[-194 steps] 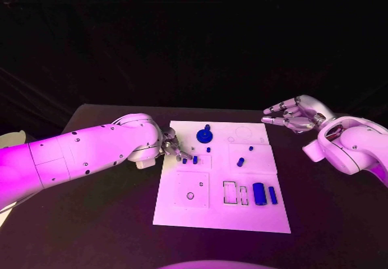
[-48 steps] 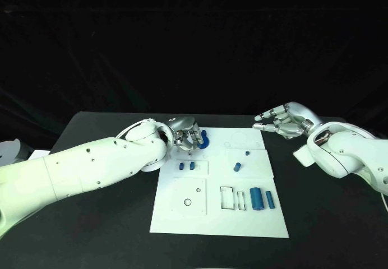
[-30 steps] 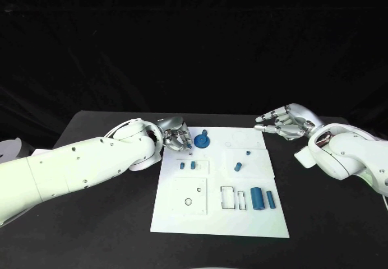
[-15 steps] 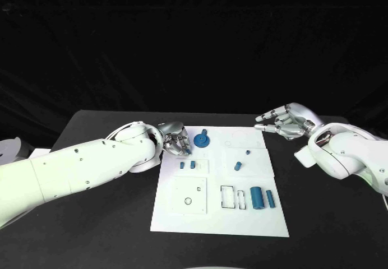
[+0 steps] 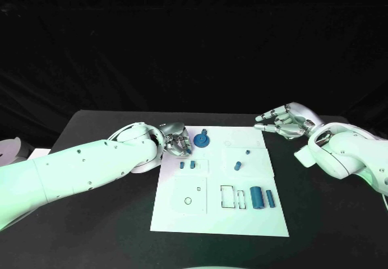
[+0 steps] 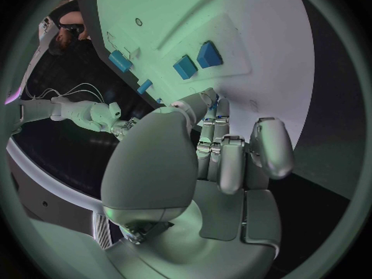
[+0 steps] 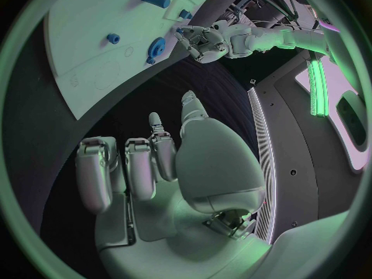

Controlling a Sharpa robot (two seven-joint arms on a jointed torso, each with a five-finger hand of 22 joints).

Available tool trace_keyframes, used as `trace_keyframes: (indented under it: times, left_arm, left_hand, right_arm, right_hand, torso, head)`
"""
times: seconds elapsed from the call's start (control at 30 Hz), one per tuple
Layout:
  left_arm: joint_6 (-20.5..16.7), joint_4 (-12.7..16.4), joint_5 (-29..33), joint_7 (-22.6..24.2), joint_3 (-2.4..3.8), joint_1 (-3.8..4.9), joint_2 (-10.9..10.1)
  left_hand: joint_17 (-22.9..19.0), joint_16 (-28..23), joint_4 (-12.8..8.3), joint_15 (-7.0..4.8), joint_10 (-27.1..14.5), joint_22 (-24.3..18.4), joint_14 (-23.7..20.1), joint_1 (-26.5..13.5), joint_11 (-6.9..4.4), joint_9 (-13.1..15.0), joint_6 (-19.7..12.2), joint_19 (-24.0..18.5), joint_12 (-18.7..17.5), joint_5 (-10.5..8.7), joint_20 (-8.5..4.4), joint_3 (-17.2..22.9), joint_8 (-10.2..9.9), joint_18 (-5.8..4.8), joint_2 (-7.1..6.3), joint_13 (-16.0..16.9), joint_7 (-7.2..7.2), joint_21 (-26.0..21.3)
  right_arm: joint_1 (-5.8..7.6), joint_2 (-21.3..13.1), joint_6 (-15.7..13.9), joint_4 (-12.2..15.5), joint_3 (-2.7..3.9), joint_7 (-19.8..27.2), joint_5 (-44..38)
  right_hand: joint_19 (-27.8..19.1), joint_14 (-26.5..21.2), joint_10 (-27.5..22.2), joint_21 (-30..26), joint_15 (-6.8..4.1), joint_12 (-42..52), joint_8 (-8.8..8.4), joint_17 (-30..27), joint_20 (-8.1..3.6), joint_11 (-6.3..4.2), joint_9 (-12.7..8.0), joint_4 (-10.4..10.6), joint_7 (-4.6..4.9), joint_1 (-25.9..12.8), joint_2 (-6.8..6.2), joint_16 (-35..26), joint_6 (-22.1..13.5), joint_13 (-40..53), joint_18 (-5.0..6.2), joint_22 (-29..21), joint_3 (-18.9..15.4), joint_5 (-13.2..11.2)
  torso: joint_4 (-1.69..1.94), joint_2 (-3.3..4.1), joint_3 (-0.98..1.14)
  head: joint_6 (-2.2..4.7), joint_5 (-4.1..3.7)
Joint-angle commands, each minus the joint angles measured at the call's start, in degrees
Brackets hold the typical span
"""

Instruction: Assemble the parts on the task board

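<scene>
Head view: since half a second ago almost nothing has moved. The left hand [image 5: 175, 143] stays at the far-left corner of the task board [image 5: 202, 218], fingers curled in with a small blue peg between them, a little lower than a second and a half ago, when it hung over the blue gear-like part [image 5: 201, 139]. That part now stands clear, just beside the fingertips on their board side. Two small blue pegs [image 5: 188, 165] lie just nearer the robot than the hand. The right hand [image 5: 283, 123] holds its place off the far right corner of the board, fingers bent, grasping nothing. Well apart from both hands lie a short blue cylinder [image 5: 238, 165] and, further on, a large blue cylinder [image 5: 256, 197] beside a slim blue bar [image 5: 270, 198].

Left wrist view: the left hand [image 6: 209, 167] has fingers folded together around a small blue peg, their tips over the board's edge; the two pegs [image 6: 197, 60] lie just beyond them.

Right wrist view: the right hand [image 7: 155, 167] is loosely curled over the black table [image 7: 93, 115], empty; the board [image 7: 85, 37] and gear-like part [image 7: 157, 47] lie beyond its fingertips, with the left hand [image 7: 203, 42] past them.
</scene>
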Motion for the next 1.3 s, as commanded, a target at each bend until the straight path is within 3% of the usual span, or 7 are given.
trace_keyframes:
  times: [0.03, 0.7, 0.87, 0.9, 1.03, 1.3]
  left_arm:
    - [0.33, 0.01, -0.36, -0.17, -0.12, -0.21, 0.29]
    - [1.9, 0.04, -0.74, -1.39, -0.13, -0.22, 0.44]
    - [2.17, -0.07, -0.75, -2.22, -0.13, -0.22, 0.42]
    - [2.09, -0.1, -0.75, -2.36, -0.13, -0.22, 0.41]
    - [1.92, -0.18, -0.75, -2.52, -0.13, -0.22, 0.39]
    - [1.48, -0.35, -0.75, -2.52, -0.13, -0.22, 0.37]
  left_hand:
    - [-0.06, -0.18, -0.11, 0.05, 0.46, 0.02, 2.94, -0.52, -0.13, 0.04, 0.43, 0.41, -0.37, -0.3, 0.12, 0.02, -0.28, -0.77, -0.08, 0.05, -0.15, 0.13]
    - [0.03, -0.09, -0.64, -0.08, 0.92, 0.12, 2.96, -0.93, -0.25, -0.08, 0.72, 0.36, -0.89, -0.29, 0.02, 0.01, -0.56, -0.75, 0.02, 0.13, -0.25, 0.12]
    - [-0.51, -0.3, -0.74, 0.76, -1.39, -0.39, 2.79, -2.13, 0.78, -1.24, -2.61, 0.04, -2.22, -0.22, 0.49, -0.04, -2.51, -0.69, -0.89, -0.28, 0.89, -0.59]
    - [-0.54, -0.29, -0.77, 1.0, -2.33, -0.65, 2.78, -2.52, 0.98, -1.95, -4.85, -0.1, -2.23, -0.21, 0.7, -0.02, -2.55, -0.6, -1.36, -0.36, 0.93, -0.94]
    - [-0.94, -0.4, -0.82, 1.37, -4.52, -1.97, 2.69, -3.17, 1.53, -2.79, -7.47, -0.68, -2.21, -0.25, 1.15, -0.2, -2.52, -0.25, -2.07, -0.45, 1.23, -2.52]
    - [-1.38, -0.57, -0.87, 1.53, -5.49, -2.85, 2.58, -3.43, 1.78, -2.9, -8.28, -1.04, -2.19, -0.28, 1.36, -0.44, -2.44, -0.01, -2.32, -0.45, 1.44, -3.58]
  right_arm:
    - [-0.04, 0.04, 0.66, 0.07, 0.0, 0.49, -0.13]
    - [-0.04, -0.05, 0.76, 0.1, 0.0, 0.43, -0.13]
    - [-0.04, -0.08, 0.74, 0.12, 0.0, 0.39, -0.13]
    - [-0.04, -0.09, 0.74, 0.11, 0.0, 0.37, -0.13]
    - [-0.04, -0.11, 0.74, 0.11, 0.0, 0.34, -0.13]
    - [-0.04, -0.11, 0.76, 0.07, 0.0, 0.3, -0.13]
  right_hand:
    - [2.7, 4.55, 0.88, -0.32, -0.06, -0.21, 0.16, 8.29, 0.12, 0.0, 0.09, -0.06, -0.06, 0.22, 0.48, -0.34, -0.27, 9.12, 1.13, 9.09, -0.21, 0.33]
    - [2.7, 4.55, 0.88, -0.32, -0.06, -0.21, 0.16, 8.29, 0.12, 0.0, 0.09, -0.06, -0.06, 0.22, 0.48, -0.34, -0.27, 9.12, 1.13, 9.09, -0.21, 0.33]
    - [2.7, 4.55, 0.88, -0.32, -0.06, -0.21, 0.16, 8.29, 0.12, 0.0, 0.09, -0.06, -0.06, 0.22, 0.48, -0.34, -0.27, 9.12, 1.13, 9.09, -0.21, 0.33]
    - [2.7, 4.55, 0.88, -0.32, -0.06, -0.21, 0.16, 8.29, 0.12, 0.0, 0.09, -0.06, -0.06, 0.22, 0.48, -0.34, -0.27, 9.12, 1.13, 9.09, -0.21, 0.33]
    - [2.7, 4.55, 0.88, -0.32, -0.06, -0.21, 0.16, 8.29, 0.12, 0.0, 0.09, -0.06, -0.06, 0.22, 0.48, -0.34, -0.27, 9.12, 1.13, 9.09, -0.21, 0.33]
    - [2.7, 4.55, 0.88, -0.32, -0.06, -0.21, 0.16, 8.29, 0.12, 0.0, 0.09, -0.06, -0.06, 0.22, 0.48, -0.34, -0.27, 9.12, 1.13, 9.09, -0.21, 0.33]
  torso:
    - [-0.03, 0.04, 0.02]
    - [-0.02, 0.02, 0.05]
    - [0.0, -0.02, 0.04]
    - [0.02, -0.01, 0.03]
    - [0.03, 0.0, -0.01]
    - [-0.01, 0.0, 0.02]
  head:
    - [0.04, -0.02]
    - [-0.02, -0.1]
    - [-0.03, -0.07]
    - [-0.02, -0.07]
    - [-0.02, -0.06]
    - [0.0, -0.02]
